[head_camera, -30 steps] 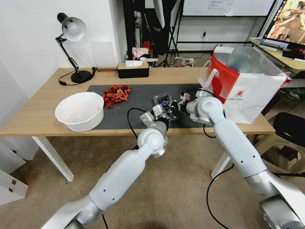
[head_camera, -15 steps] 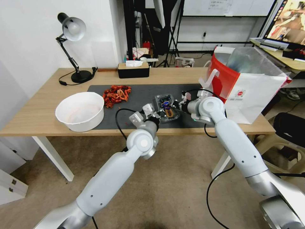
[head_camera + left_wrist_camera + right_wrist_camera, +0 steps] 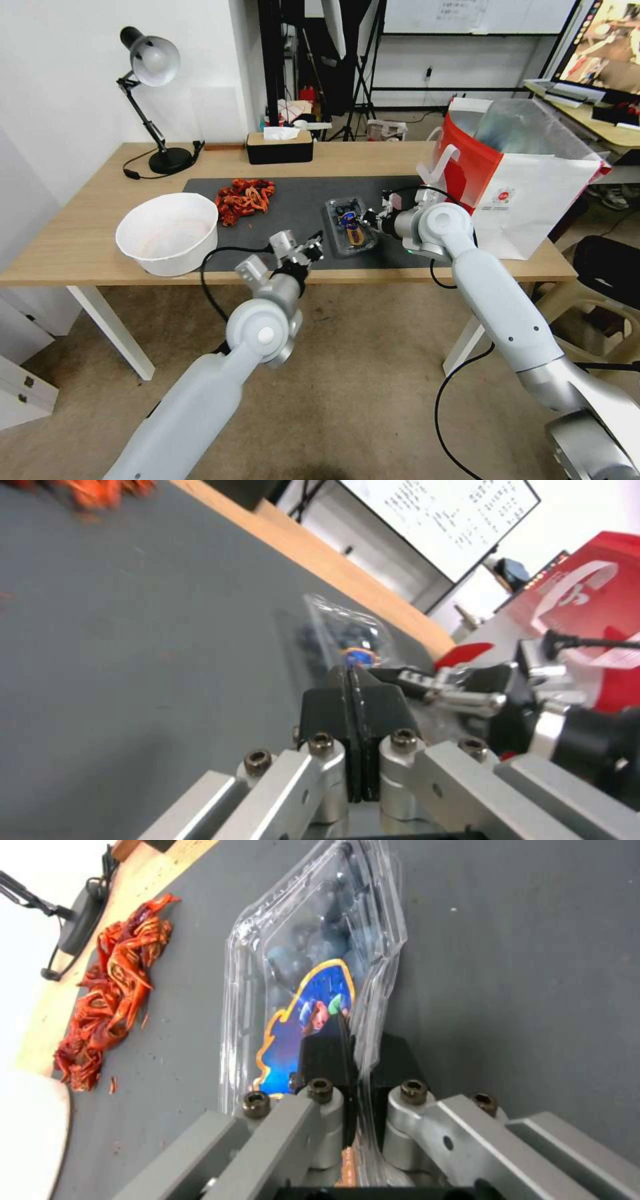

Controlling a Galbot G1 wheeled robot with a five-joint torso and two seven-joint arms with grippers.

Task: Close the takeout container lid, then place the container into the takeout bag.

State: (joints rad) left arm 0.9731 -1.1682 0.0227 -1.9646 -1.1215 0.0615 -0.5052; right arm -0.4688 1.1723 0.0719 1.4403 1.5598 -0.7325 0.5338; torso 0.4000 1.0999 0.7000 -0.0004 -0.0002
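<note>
The takeout container [image 3: 351,228] lies on the dark mat [image 3: 280,220], its clear lid [image 3: 313,965] folded down over the dark berries, a blue sticker on top. My right gripper [image 3: 367,219] is at its right edge. In the right wrist view this gripper [image 3: 360,1042] is shut on the container's [image 3: 267,990] rim. My left gripper [image 3: 313,245] hovers near the table's front edge, left of the container and apart from it; its fingers [image 3: 333,700] are pressed together on nothing. The red-and-white takeout bag [image 3: 527,193] stands open at the table's right end.
A big white bowl [image 3: 167,233] sits front left, half on the mat. A pile of red scraps [image 3: 243,197] lies behind it. A desk lamp [image 3: 150,67] and a tissue box [image 3: 279,147] stand along the back. The bag's handle [image 3: 443,163] hangs just behind my right wrist.
My left arm has drawn back to the front left, away from the container. The lid now lies flat on the berry half. The right gripper has stayed on the container's edge.
</note>
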